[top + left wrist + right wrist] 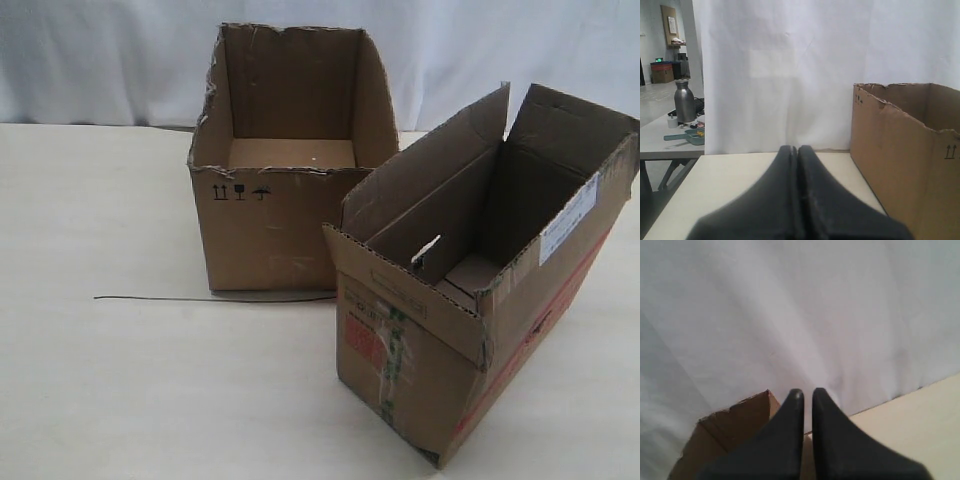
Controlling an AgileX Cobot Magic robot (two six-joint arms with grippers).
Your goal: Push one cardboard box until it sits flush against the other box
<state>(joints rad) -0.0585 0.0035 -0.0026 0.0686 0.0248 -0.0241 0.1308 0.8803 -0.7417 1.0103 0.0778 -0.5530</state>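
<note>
**Currently: boxes skewed, not flush**

The narrow box (480, 330) stands on the bench (100, 380) at front right of the exterior view, with its flaps up and its inside open to the camera. The near end face carries a red square label crossed by green-printed tape. The long side has a red stripe and a white sticker near the top rim.

The wider box (270, 230) sits behind it and to the left, against the white curtain (100, 60). Its top edges are torn, and small black handling symbols are printed at the upper left of its front face.

The narrow box lies at an angle to the wider one, so their sides are not parallel. Its left flap overlaps the wider box's right front corner in this view (I cannot tell whether the two touch there).

A thin dark line (200, 297) lies on the bench along the foot of the wider box.

Left end effector (794, 148): the fingers are pressed together and hold nothing. It is well above the bench, with the wider box (900, 160) just beside it. A metal bottle (684, 101) stands on a grey table beyond the curtain.

Right end effector (804, 392): it is closed down to a thin slit with nothing in it, and it faces the curtain. A cardboard corner (735, 425) with a ragged edge shows below it; I cannot tell which box it belongs to.
</note>
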